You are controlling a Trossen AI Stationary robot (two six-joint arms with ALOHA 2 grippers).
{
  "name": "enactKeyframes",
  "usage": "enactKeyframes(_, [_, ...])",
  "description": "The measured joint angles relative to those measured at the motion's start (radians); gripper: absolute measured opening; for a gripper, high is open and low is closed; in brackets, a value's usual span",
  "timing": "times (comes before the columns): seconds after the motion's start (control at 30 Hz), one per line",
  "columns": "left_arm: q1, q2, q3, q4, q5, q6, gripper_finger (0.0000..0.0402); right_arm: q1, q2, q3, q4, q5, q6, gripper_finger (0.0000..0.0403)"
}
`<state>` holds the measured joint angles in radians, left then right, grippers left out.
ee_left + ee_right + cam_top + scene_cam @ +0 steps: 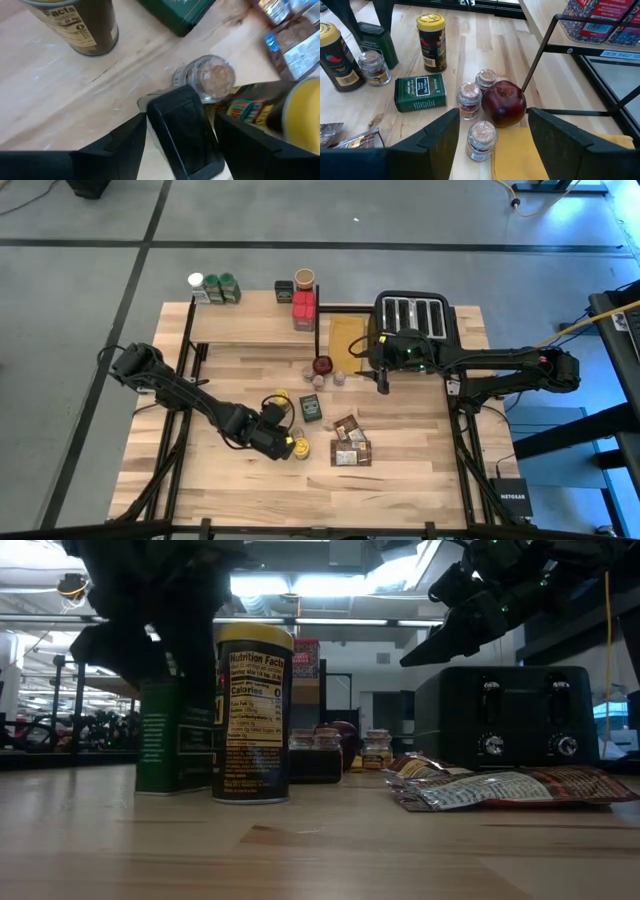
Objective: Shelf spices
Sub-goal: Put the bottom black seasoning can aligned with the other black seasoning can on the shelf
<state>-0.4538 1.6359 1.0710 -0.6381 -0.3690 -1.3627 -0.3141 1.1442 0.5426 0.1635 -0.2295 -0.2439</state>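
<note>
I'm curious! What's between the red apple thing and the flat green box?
Two small cork-topped jars stand between the dark red round object and the green box, seen in the right wrist view.

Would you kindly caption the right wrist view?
Open right gripper hovers above cork-topped jars beside a dark red apple.

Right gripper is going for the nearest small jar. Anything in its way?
Nothing visible. The right gripper faces the jar, open, with bare space between; a dark red round object sits close behind the jar.
</note>
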Motion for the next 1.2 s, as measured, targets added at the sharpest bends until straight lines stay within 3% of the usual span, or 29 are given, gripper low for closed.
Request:
enactKeyframes(0.17, [0.004, 0.004, 0.0, -0.025, 0.028, 0.098, 0.0225, 0.0, 0.0, 0.0, 0.0, 0.0, 0.0, 0.0241])
enactKeyframes(0.4, [0.022, 0.004, 0.0, -0.112, 0.055, 0.349, 0.0221, 0.0, 0.0, 0.0, 0.0, 0.0, 0.0, 0.0241])
enactKeyframes(0.67, [0.051, 0.003, 0.018, -0.149, 0.082, 0.496, 0.0112, 0.0, 0.0, 0.0, 0.0, 0.0, -0.002, 0.0241])
enactKeyframes(0.9, [0.068, -0.051, 0.177, -0.281, 0.123, 0.669, 0.0111, 0.0, 0.0, -0.001, 0.016, -0.001, -0.025, 0.0241])
enactKeyframes(1.2, [0.219, -0.165, 0.441, -0.47, 0.006, 0.927, 0.0112, 0.0, 0.0, -0.001, 0.008, -0.045, -0.076, 0.0241])
